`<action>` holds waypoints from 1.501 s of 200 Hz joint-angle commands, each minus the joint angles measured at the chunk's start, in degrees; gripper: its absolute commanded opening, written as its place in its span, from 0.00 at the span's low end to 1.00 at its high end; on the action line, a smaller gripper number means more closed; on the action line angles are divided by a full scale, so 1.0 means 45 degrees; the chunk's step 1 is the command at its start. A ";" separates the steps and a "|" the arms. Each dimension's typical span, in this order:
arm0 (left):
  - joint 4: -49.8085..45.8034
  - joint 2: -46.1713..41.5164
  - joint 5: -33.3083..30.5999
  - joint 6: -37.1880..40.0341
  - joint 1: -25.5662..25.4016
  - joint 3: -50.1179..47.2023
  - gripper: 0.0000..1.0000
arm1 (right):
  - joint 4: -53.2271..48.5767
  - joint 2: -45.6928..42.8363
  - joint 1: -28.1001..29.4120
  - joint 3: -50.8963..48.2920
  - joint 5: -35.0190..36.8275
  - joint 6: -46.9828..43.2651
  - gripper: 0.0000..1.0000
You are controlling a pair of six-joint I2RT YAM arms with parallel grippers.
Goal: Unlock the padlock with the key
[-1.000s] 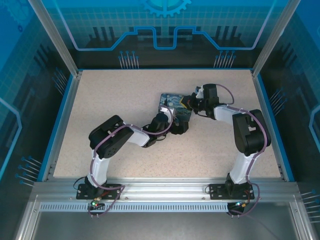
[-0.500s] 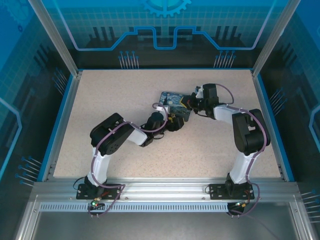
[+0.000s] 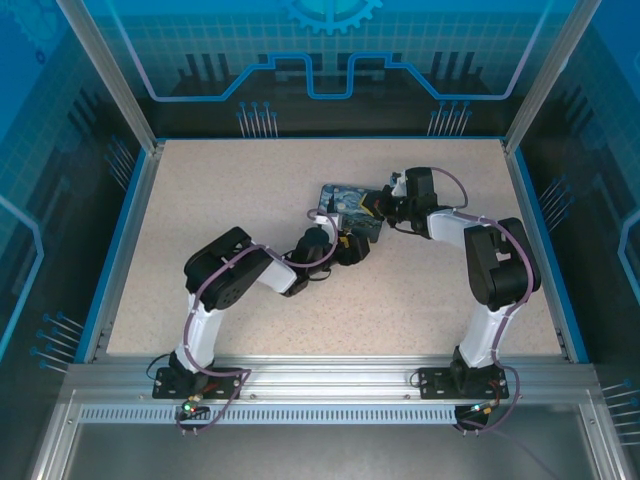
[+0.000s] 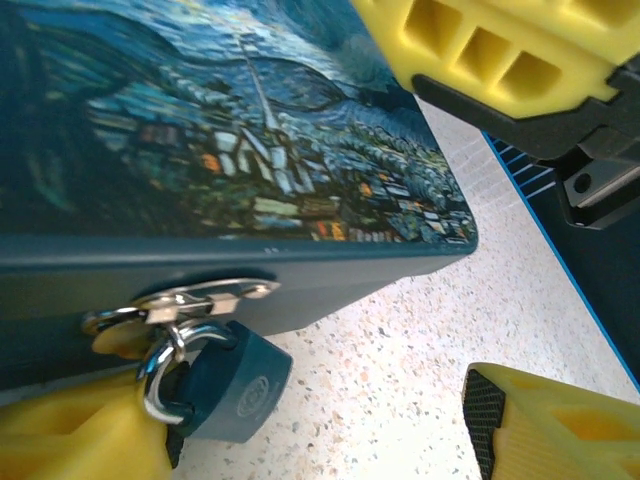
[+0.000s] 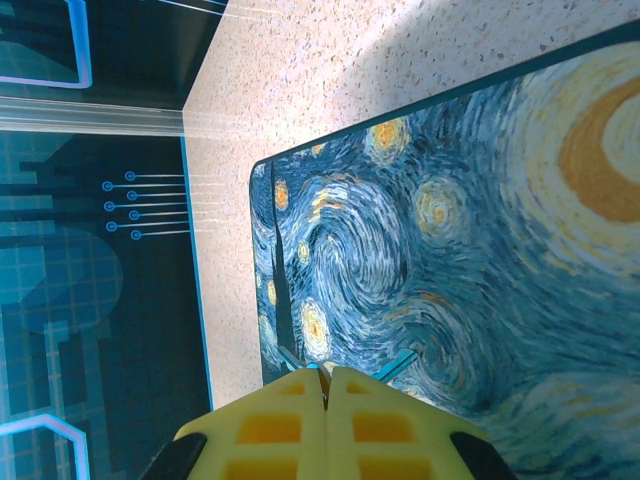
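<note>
The padlock hangs from the hasp on the near side of the painted box. Its shackle is in plain view in front of a yellow finger of the left pincer, whose jaws stand apart, gripping nothing. The right pincer is pressed closed over the lid; whether anything thin sits between its tips is too small to tell.

The padlock is showing a smooth blue body, its metal shackle gleaming; the speckled tabletop is looking matt.
</note>
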 commanded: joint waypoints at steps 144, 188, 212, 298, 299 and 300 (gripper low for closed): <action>0.1638 0.0484 -0.1255 -0.1959 -0.0138 -0.0314 0.57 | -0.0795 0.0449 0.0132 -0.0029 0.0038 -0.0229 0.00; 0.1223 0.0530 -0.1655 -0.1990 -0.0151 -0.0359 0.51 | -0.0814 0.0446 0.0135 0.0049 0.0016 -0.0204 0.00; 0.1244 0.0604 -0.1650 -0.2010 -0.0148 -0.0357 0.45 | -0.0814 0.0467 0.0138 0.0069 0.0013 -0.0210 0.00; -0.0159 0.0556 -0.2343 -0.1685 -0.0151 -0.0203 0.37 | -0.0790 0.0432 0.0133 0.0010 -0.0002 -0.0170 0.00; -0.0176 0.0555 -0.2358 -0.1672 -0.0154 -0.0203 0.37 | -0.0793 0.0429 0.0131 0.0010 -0.0003 -0.0170 0.00; -0.0204 0.0555 -0.2365 -0.1665 -0.0146 -0.0203 0.37 | -0.0795 0.0431 0.0145 0.0010 0.0011 -0.0175 0.00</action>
